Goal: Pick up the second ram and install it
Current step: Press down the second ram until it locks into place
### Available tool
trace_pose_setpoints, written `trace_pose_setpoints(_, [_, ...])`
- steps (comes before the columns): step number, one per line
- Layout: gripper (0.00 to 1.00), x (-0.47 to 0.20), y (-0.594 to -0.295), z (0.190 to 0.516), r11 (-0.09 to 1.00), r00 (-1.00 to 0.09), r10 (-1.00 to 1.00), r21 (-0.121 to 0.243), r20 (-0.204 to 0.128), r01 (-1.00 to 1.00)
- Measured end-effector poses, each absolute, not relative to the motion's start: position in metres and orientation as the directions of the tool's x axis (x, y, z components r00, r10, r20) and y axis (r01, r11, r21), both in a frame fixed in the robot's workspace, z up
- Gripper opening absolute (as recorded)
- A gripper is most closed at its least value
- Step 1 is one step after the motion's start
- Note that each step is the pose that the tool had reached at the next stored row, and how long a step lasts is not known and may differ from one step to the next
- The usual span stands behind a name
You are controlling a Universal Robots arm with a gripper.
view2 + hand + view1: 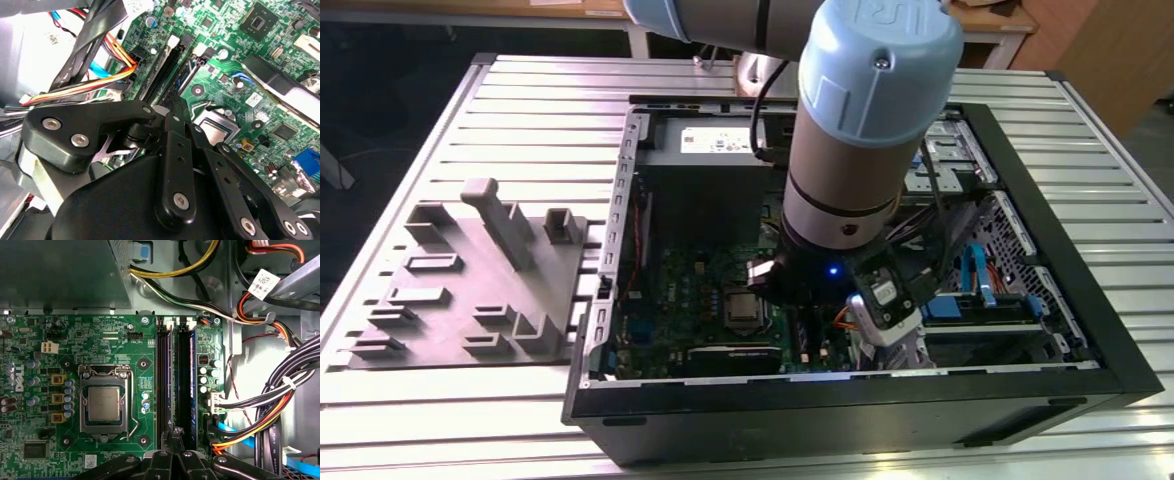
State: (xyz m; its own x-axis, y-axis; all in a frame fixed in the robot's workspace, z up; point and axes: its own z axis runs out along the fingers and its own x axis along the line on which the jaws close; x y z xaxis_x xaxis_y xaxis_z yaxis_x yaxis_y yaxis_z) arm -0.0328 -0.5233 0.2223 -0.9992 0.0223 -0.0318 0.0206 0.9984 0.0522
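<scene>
Exterior view: an open black computer case (854,400) lay on a slatted metal table (454,100), with the arm reaching down into it from above. Inside sat a green motherboard (674,290), and at the far end a power supply (707,140) carrying a white printed label too small to read. A grey fixture tray (467,290) with upright posts stood just beside the case on the exterior view's left.

In the first wrist view the motherboard (100,340) bore white silkscreen print and a white logo at one edge. A processor (102,402) sat in its socket under a metal clamp. A bundle of coloured cables (250,430) ran alongside the board, and one lead carried a white tag (263,284) with fine print.

Four long black slots lay side by side next to the processor. The second ram (186,385), showing a bluish edge, stood in the slot nearest the cables. The neighbouring slot also seemed to hold a dark stick, though I could not tell for certain.

The gripper (175,432) hung over the middle part of these slots with its fingers drawn together, nothing visible between them. In the second wrist view the gripper (175,107) pointed at the middle part of the second ram (189,74); whether it touched the stick I could not tell.
</scene>
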Motion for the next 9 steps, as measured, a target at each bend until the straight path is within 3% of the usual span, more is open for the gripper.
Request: trace_pose_setpoints(9, [0.1,-0.0328,-0.5234,0.2189,0.998,-0.999,0.022,0.052,-0.032,0.021])
